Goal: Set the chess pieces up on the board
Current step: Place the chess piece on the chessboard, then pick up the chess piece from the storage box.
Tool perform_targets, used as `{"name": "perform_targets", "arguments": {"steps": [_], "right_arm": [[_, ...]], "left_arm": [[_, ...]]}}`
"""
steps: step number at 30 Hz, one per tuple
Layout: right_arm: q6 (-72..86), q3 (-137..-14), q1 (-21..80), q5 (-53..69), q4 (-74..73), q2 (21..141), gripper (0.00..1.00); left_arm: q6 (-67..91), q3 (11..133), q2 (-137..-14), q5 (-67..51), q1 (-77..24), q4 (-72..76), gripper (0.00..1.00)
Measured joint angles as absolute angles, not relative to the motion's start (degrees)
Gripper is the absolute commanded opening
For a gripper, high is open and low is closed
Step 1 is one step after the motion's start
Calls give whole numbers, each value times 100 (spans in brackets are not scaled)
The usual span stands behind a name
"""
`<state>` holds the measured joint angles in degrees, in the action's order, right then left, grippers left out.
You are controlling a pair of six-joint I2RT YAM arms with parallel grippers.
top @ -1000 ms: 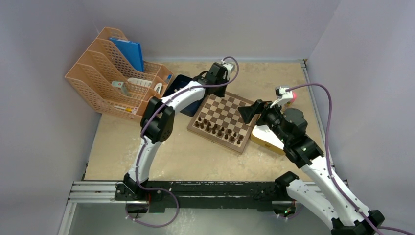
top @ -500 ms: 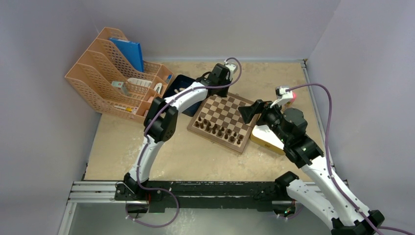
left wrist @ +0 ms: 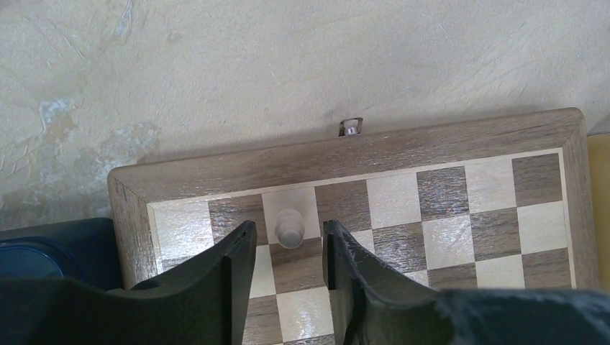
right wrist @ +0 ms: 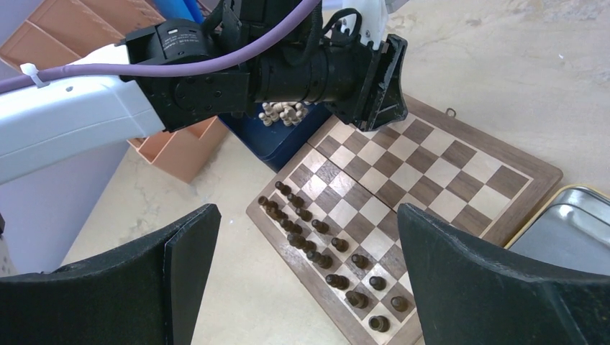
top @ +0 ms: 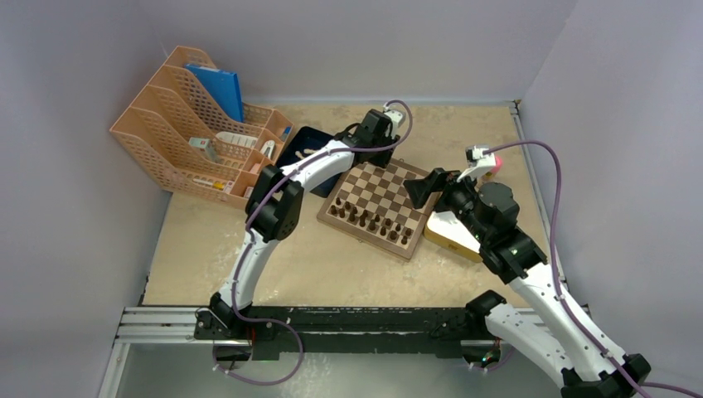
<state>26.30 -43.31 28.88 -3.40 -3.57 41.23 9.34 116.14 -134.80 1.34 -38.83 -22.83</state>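
2 arms reach over the table from where I stand. Far left sits an orange paper rack (top: 195, 124), and beside it a dark blue tray (right wrist: 288, 144) holding a small heap of the light chess pieces (right wrist: 282, 111) not yet set out. Next along, the left gripper (left wrist: 288, 233) hangs over the far corner of the board (left wrist: 360, 149) nearest that tray. Its fingers are parted, and 1 light piece (left wrist: 290, 227) stands upright between them, with a sliver of gap on each side. The piece is in the outermost row, on the 3rd square from the corner. Across the board, the dark pieces (top: 373, 222) fill the 2 near rows. Over the board's right side hovers the right gripper (right wrist: 309, 215), spread wide and carrying nothing, and past it a yellow-rimmed tin (top: 452, 234) lies against the board's edge.

I'd judge these pieces very light, stiff turned wood, smooth enough to slip and narrow-based enough to topple at a nudge. The sensible hold is a gentle pinch from above, round the body just under the head. 1 should be singled out of the heap so its neighbours aren't dragged along.
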Motion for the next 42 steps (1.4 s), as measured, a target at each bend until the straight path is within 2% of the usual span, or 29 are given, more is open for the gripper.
{"name": "perform_targets", "arguments": {"steps": [9, 15, 19, 27, 42], "right_arm": [[2630, -4331, 2888, -338, -311, 4125, 95], [2635, -4331, 2888, -318, -303, 4163, 94], [2650, -4331, 2888, -220, -298, 4228, 94], [2687, -4331, 2888, -128, -222, 4237, 94], [2685, -4287, 2888, -51, -224, 4222, 94]], "left_arm": [[969, 11725, -13478, 154, -3909, -2381, 49], [996, 11730, -13321, 314, -3909, -2641, 49], [996, 11605, -12875, 530, -3907, -2766, 44], [993, 11251, -11977, 1111, -3780, -2893, 39], [1439, 10497, -11745, 1367, -2342, -3533, 31]]}}
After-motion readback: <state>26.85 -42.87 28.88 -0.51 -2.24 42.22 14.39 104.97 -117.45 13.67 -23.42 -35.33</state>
